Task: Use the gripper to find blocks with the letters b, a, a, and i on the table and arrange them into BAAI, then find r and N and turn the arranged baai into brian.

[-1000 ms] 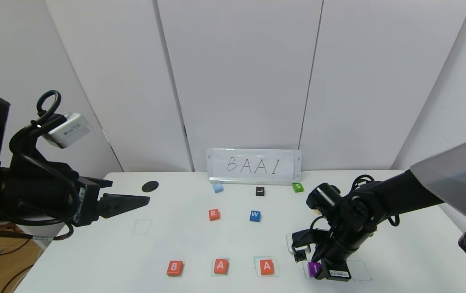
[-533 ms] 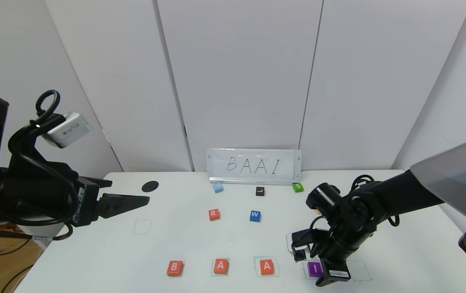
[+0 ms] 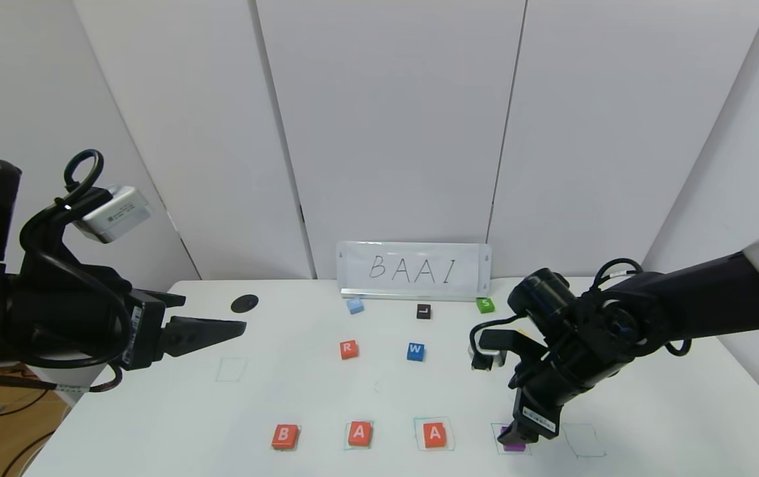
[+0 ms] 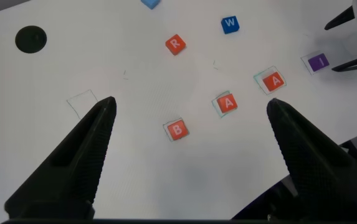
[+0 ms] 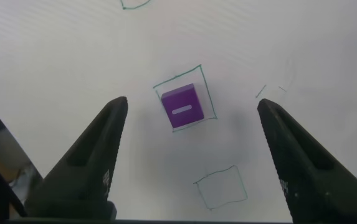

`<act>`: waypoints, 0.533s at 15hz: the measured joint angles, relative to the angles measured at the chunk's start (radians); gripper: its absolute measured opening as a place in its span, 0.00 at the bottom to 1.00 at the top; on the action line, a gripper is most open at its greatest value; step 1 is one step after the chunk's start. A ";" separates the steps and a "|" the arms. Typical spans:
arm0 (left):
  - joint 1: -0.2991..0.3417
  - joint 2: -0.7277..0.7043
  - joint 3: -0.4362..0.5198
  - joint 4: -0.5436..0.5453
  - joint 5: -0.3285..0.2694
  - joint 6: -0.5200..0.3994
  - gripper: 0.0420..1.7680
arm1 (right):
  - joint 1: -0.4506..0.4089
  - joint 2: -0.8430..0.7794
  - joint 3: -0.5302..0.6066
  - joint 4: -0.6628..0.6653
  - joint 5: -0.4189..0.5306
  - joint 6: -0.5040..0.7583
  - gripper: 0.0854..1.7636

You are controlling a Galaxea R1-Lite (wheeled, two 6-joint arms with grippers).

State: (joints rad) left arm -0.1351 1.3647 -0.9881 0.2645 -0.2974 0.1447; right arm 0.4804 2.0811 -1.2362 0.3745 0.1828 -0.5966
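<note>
The right tool (image 3: 517, 434) has risen, fingers wide apart, off the small flat purple square I block (image 5: 182, 107) lying directly beneath on the white counter (image 3: 651, 411); the left tool (image 3: 236, 326) hovers wide open

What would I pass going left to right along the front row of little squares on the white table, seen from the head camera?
Orange-red square block with a white B → orange-red block with a white A → second orange-red A block → purple block, partly hidden beneath the open right gripper → an empty green-outlined square.
</note>
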 joint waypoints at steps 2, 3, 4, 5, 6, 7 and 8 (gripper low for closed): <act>0.001 0.003 -0.001 0.000 0.002 -0.002 0.97 | 0.002 -0.074 0.020 -0.010 -0.043 0.173 0.87; 0.005 0.009 -0.001 0.000 0.006 -0.005 0.97 | 0.000 -0.124 0.035 -0.011 -0.092 0.281 0.89; 0.015 0.018 0.001 -0.001 0.010 -0.011 0.97 | -0.003 -0.172 0.051 -0.013 -0.159 0.394 0.90; 0.034 0.027 0.003 -0.005 0.012 -0.013 0.97 | -0.011 -0.221 0.067 -0.014 -0.229 0.501 0.90; 0.061 0.032 0.003 -0.023 0.015 -0.013 0.97 | -0.030 -0.275 0.082 -0.014 -0.278 0.578 0.91; 0.086 0.031 0.004 -0.041 0.024 -0.011 0.97 | -0.057 -0.325 0.094 -0.013 -0.298 0.612 0.92; 0.106 0.021 0.005 -0.053 0.039 -0.008 0.97 | -0.089 -0.377 0.103 -0.014 -0.306 0.627 0.92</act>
State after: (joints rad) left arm -0.0294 1.3860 -0.9828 0.2119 -0.2583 0.1370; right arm 0.3911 1.7045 -1.1334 0.3606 -0.1236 0.0304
